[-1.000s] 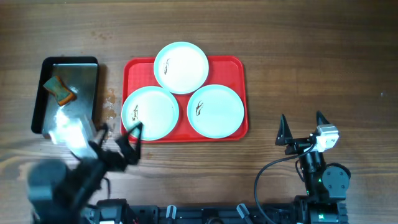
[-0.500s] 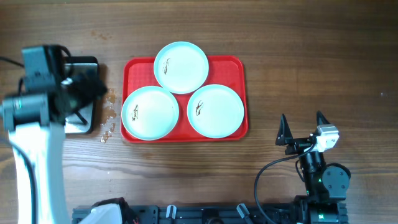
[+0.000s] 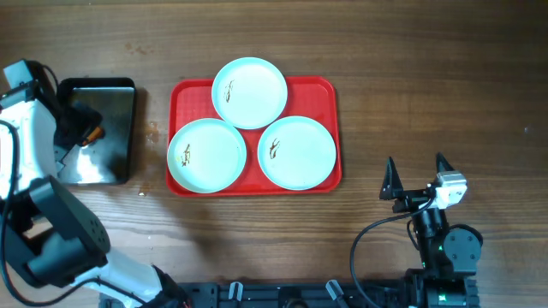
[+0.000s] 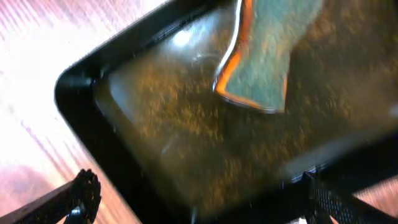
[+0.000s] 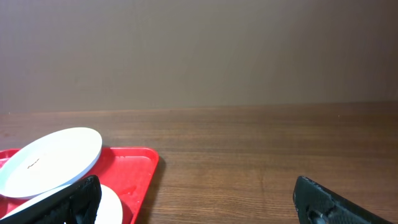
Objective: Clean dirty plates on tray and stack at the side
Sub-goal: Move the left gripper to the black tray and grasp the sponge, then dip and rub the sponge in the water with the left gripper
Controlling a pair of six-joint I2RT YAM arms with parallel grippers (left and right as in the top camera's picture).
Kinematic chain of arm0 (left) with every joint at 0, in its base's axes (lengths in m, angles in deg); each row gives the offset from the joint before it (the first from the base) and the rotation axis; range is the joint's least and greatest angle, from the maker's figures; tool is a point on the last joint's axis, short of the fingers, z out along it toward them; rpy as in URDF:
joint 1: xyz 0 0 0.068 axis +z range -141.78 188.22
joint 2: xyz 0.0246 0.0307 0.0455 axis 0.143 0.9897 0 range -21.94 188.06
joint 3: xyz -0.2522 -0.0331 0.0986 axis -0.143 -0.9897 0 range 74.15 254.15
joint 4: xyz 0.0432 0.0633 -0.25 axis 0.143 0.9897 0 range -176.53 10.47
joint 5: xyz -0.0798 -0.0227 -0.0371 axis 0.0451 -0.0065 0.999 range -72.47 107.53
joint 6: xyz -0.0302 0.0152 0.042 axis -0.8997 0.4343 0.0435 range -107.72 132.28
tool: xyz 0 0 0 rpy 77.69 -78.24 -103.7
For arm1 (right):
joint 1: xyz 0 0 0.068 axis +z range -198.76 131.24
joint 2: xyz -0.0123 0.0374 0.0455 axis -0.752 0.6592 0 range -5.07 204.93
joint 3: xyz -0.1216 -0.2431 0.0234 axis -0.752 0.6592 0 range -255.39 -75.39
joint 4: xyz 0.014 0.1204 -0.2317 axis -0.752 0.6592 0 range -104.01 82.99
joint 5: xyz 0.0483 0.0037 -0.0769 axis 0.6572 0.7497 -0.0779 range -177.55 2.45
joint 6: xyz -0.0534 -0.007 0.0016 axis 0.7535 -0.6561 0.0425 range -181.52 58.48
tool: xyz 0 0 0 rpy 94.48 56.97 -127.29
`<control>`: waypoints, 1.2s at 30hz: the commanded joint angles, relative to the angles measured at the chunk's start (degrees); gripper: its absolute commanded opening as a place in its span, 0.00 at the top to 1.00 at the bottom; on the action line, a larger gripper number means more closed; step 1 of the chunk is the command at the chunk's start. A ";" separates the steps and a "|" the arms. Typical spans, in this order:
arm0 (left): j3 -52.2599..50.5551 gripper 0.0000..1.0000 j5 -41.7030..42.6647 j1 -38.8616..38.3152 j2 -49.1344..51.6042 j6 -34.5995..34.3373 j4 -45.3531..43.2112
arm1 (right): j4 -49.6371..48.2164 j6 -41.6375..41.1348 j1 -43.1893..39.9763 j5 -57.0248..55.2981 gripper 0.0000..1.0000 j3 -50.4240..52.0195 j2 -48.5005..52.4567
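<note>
Just changed: my left tool (image 4: 202,196) swung from the lower left corner of the red plastic tray over to the black metal pan (image 3: 116,94).
Left tool: wide, holding nothing, over the green and orange sponge (image 4: 264,62).
Right tool (image 3: 416,171): wide, empty, did not move.
Plates: three round pale plates (image 3: 206,154), dirty, all on the big red plastic tray (image 3: 188,94), at 3 o'clock from the pan.
Meaning: I think sponge first. No plate looks wiped yet.

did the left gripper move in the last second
Yes. In the overhead view the left gripper swung from the lower left corner of the red plastic tray up and leftward, and now hangs over the black metal pan.
</note>
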 commanded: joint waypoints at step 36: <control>0.50 0.96 11.56 1.60 15.39 9.66 -9.53 | -0.20 0.98 -0.13 -0.44 0.00 0.07 -0.50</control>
